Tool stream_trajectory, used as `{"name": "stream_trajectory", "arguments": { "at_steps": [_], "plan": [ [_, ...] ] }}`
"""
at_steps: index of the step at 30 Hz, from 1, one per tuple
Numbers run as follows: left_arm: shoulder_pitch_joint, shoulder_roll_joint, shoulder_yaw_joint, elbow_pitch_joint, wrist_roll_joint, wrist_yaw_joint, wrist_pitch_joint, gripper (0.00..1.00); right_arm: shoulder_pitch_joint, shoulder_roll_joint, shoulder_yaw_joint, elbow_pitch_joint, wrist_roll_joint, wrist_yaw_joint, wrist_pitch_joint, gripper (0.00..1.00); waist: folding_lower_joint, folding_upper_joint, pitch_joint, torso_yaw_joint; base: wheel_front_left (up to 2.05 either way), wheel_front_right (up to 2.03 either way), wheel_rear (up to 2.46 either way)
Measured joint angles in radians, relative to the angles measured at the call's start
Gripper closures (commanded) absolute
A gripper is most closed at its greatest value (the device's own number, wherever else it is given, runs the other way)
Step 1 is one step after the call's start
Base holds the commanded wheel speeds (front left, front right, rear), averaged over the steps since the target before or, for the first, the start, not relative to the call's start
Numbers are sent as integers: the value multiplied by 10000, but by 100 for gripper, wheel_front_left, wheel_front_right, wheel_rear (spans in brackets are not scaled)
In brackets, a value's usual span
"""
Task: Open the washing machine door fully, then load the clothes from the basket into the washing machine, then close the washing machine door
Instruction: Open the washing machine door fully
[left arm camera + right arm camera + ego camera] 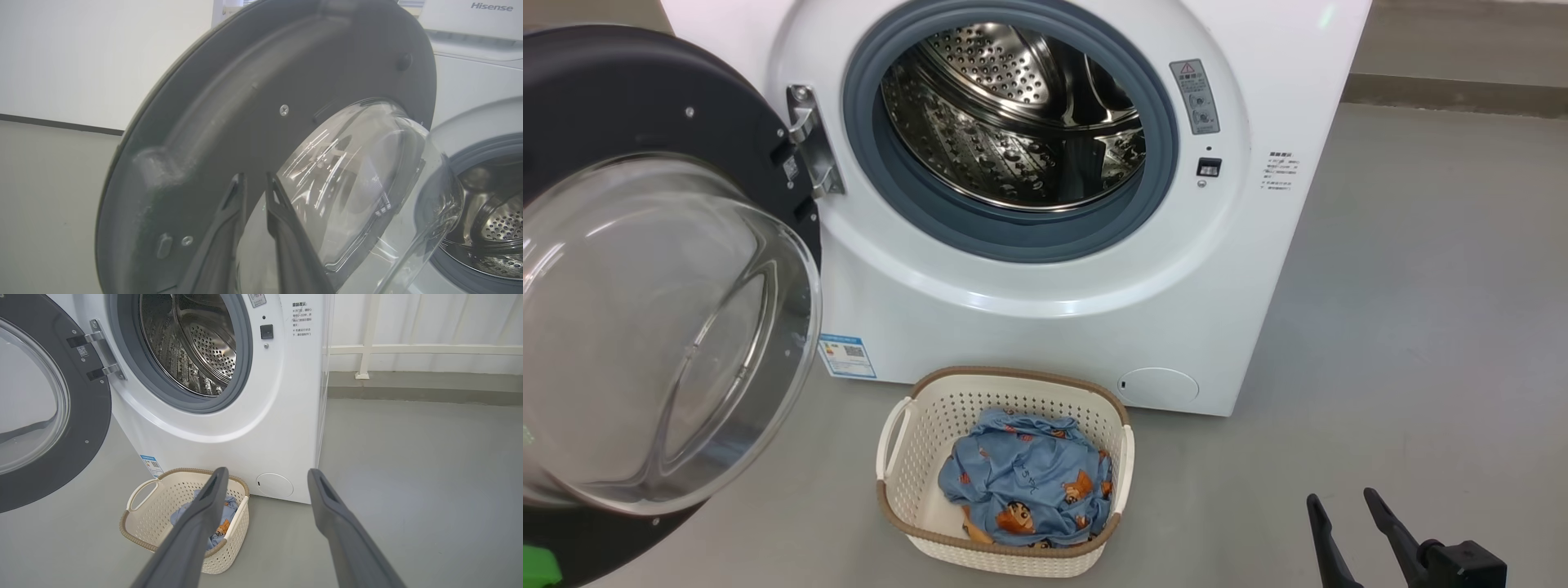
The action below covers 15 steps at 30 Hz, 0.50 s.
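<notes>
Standing here by the washing machine (1045, 310), and the washing machine door (662, 327) is swung wide open to the left on its metal hinge (809, 139). The clear glass bowl bulges out toward me and the dark grey inner frame runs around it. The steel drum (1013, 114) looks bare inside, with the grey rubber gasket (1013, 237) ringing the opening.

The basket (907, 482) sits on the grey floor (1421, 327) right in front of the machine, just below the opening. It's between the blue label (847, 355) and the round lower cap (1158, 384). The clothes (1025, 482) are in the basket, a soft blue bundle with orange-brown cartoon figures, bunched toward its right side.

The right gripper (1341, 496) hangs low over the floor, off to the right of the basket and apart from it. Its fingers are spread wide and released, with nothing between them. From the right wrist view they point toward the basket and the bottom of the machine.

The left gripper (255, 176) is up at the inner side of the door, at the edge where the grey frame meets the glass. Its fingers are drawn nearly together with only a thin gap, gripping nothing. I can't tell if the tips actually touch the door.
</notes>
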Motion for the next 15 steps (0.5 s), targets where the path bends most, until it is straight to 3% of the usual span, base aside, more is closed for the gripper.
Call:
{"name": "stream_trajectory", "arguments": {
  "at_steps": [3,5,6,11,15],
  "plan": [
    [293,-182,-186,-903,0,0,213,55,0,17,6,4,0,0,0,0,0,0,-5,-26,0,0,0],
    [501,-290,-360,-1446,0,-6,360,15,-2,19,15,4,0,0,0,0,0,0,-5,-54,0,0,0],
    [614,-309,-466,-1714,0,-79,426,0,-2,21,19,0,2,0,0,0,0,0,-4,-73,0,0,0],
    [1220,-600,-1323,-3028,-111,-591,988,0,-6,31,17,-56,2,0,0,0,0,0,-5,-269,0,0,0],
    [1566,-683,-1730,-3430,-159,-738,1124,0,-9,33,33,-100,2,0,0,0,0,0,-7,-423,0,0,0]
  ]
}}
